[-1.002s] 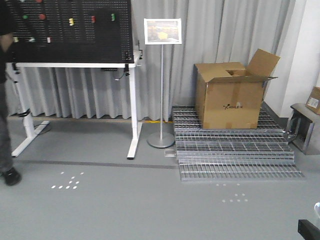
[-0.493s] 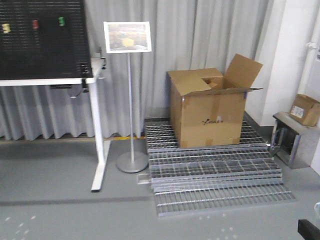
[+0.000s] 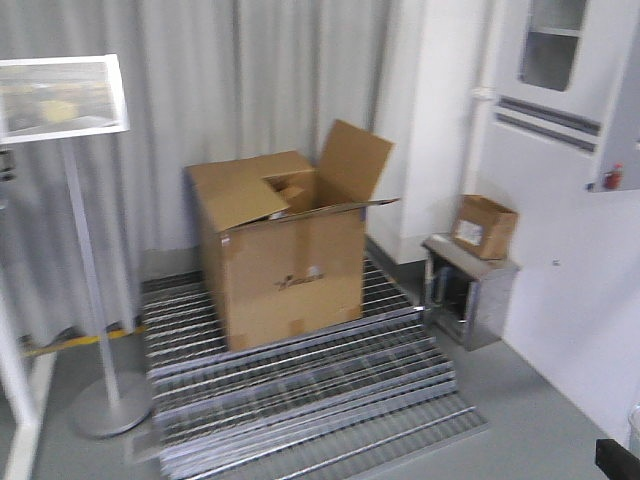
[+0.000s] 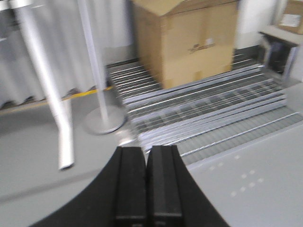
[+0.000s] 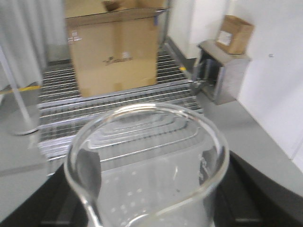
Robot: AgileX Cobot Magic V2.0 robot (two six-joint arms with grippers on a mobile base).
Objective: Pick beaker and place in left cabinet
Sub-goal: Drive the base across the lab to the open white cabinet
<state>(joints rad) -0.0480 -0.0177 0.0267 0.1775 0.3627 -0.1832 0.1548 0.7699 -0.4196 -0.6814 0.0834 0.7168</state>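
The beaker (image 5: pixel 150 158) is clear glass and fills the right wrist view, rim towards the camera with its pour spout at the lower left. My right gripper (image 5: pixel 151 201) is shut on the beaker, one black finger on each side of the glass wall. In the front view only a sliver of the beaker (image 3: pixel 634 424) and of the right gripper (image 3: pixel 618 462) shows at the bottom right corner. My left gripper (image 4: pixel 147 153) hangs over the grey floor, its jaws pressed together with nothing between them. The left cabinet is partly in view at the upper right of the front view.
An open cardboard box (image 3: pixel 280 260) stands on stacked metal gratings (image 3: pixel 300 395). A sign stand (image 3: pixel 85 300) is at the left. A low metal stand (image 3: pixel 468 300) carrying a small carton (image 3: pixel 485 226) sits by the white wall unit (image 3: pixel 570 120).
The whole view has swung to the right: the pegboard table has left the frame, the box and gratings have slid leftward, and the white wall unit has come in. The beaker stays gripped.
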